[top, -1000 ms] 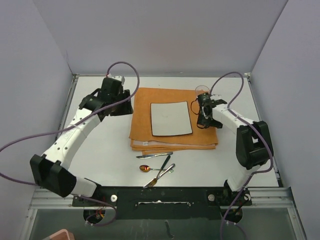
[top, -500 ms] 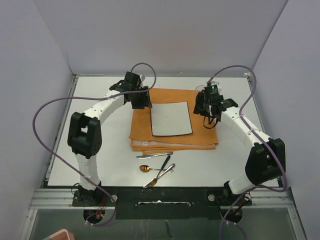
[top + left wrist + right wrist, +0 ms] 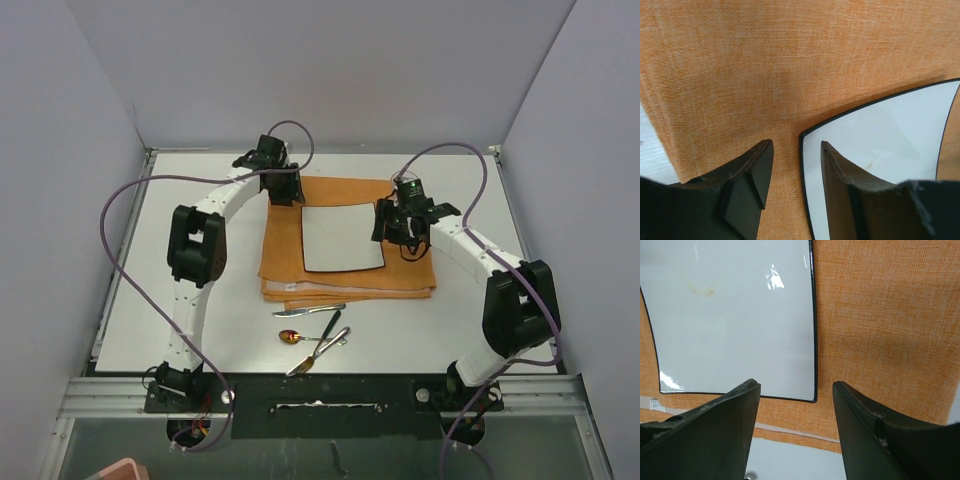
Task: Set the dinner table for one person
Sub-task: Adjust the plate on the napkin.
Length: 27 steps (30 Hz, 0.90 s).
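Logged the surface (image 3: 450, 330) as a matte white-grey tabletop with thin metal edging, filling the floor between grey walls. Found a folded orange cloth (image 3: 410, 275) lying on its middle-to-far part, with a square white plate (image 3: 340, 240), thin black rim, resting flat on top. Noted a faint yellowish smear on the plate in the right wrist view.

Found the left pincer (image 3: 795, 150) spread over the plate's far left corner, one finger above cloth, the other above plate, pinching nothing. Found the right pincer (image 3: 796, 387) spread wider, with the plate's near right corner showing between its fingers, likewise empty.

Spotted a small white tag (image 3: 655, 403) at the cloth's near edge; print too small to read. No other writing legible.

Counted four utensils on bare surface just near of the cloth: knife (image 3: 308, 311), spoon (image 3: 291, 337), two more utensils (image 3: 322, 352) crossing beside them, well apart from both pincers.
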Each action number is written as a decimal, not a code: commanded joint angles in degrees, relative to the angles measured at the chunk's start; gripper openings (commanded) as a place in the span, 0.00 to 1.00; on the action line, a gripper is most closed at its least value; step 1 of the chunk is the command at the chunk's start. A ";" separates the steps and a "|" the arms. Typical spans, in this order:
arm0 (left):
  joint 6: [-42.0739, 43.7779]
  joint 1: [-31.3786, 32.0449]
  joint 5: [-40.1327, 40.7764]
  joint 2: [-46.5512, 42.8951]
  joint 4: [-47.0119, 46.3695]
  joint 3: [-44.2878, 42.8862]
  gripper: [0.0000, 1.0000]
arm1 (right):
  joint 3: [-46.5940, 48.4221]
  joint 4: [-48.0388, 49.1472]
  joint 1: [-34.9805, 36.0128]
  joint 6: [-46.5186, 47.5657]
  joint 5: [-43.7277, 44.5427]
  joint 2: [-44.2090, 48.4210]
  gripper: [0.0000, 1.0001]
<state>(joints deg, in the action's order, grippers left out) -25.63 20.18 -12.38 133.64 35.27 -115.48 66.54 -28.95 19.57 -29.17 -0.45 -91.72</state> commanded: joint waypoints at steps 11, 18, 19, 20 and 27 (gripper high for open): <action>-1.69 -0.97 -3.44 -2.58 -7.20 7.97 0.42 | -3.80 0.28 -0.06 -2.82 3.86 4.26 0.61; -3.74 -0.21 -6.54 -5.56 -11.56 10.86 0.42 | -6.72 -0.18 -0.06 -2.74 4.40 5.71 0.61; -3.95 -0.19 -6.76 -6.10 -11.77 10.94 0.42 | -7.07 -0.15 -0.15 -2.74 4.52 6.02 0.61; -3.99 -0.29 -6.85 -6.72 -11.87 10.94 0.42 | -7.34 -0.14 -0.14 -2.69 4.62 6.30 0.61; -3.98 -0.67 -7.91 -8.55 -12.04 10.64 0.42 | -7.42 -0.89 -0.28 -2.47 4.94 6.35 0.61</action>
<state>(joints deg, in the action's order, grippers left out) -28.42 18.70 -16.43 131.90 26.26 -104.36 59.00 -30.46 19.53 -31.62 3.05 -87.74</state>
